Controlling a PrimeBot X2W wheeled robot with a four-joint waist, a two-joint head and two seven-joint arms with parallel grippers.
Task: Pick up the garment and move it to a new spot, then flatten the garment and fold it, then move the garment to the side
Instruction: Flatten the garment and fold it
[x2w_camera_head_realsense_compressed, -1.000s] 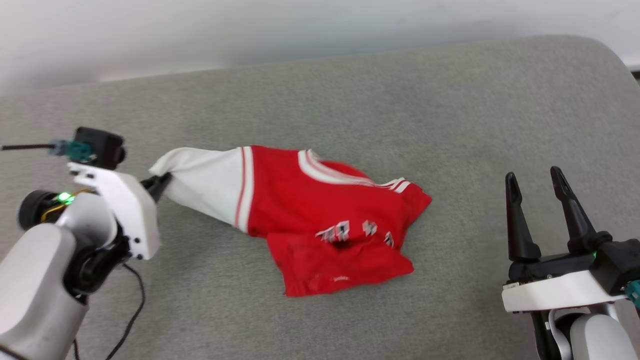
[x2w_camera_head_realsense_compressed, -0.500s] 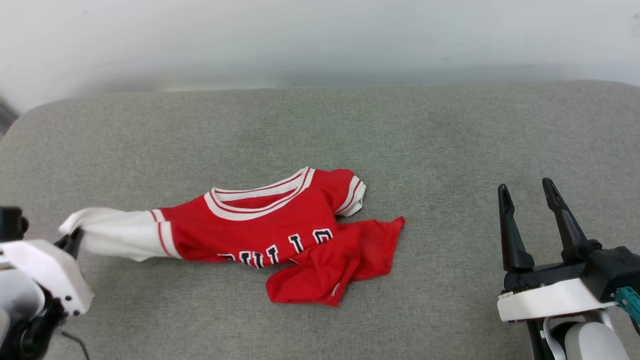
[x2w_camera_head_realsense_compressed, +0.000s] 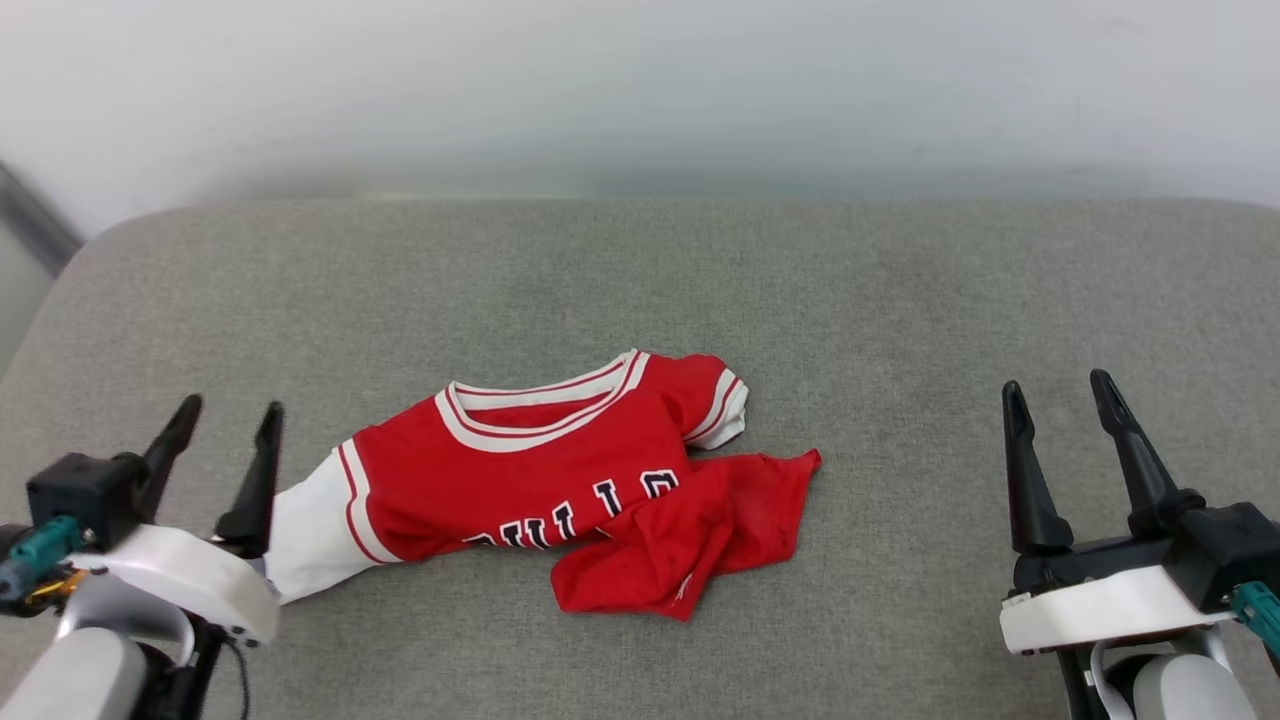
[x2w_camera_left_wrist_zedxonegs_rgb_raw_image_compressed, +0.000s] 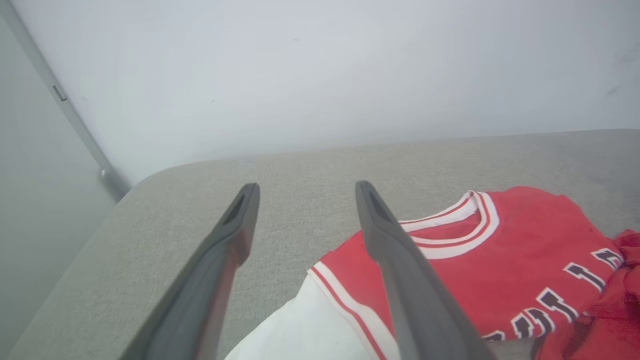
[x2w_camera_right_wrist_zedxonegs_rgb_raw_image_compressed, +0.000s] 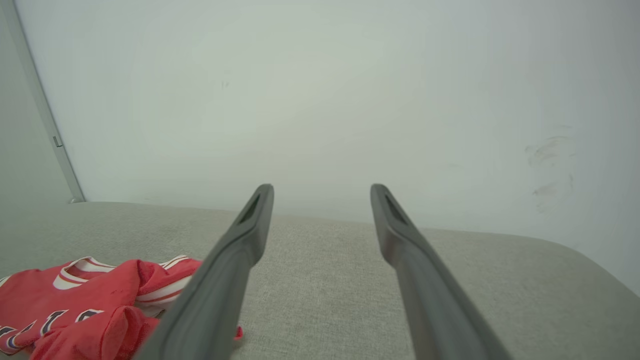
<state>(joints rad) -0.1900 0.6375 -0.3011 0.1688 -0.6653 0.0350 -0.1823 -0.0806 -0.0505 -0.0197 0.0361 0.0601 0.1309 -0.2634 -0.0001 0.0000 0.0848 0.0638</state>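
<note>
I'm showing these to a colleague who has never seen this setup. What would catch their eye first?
The red garment stands out, crumpled at the middle of the grey cushion, its lower part bunched over the black lettering. Next come the two open grippers: the left gripper beside the white sleeve, the right gripper well clear at the lower right.

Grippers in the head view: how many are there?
2. The left gripper at the lower left, beside the shirt; the right gripper at the lower right, both open.
</note>
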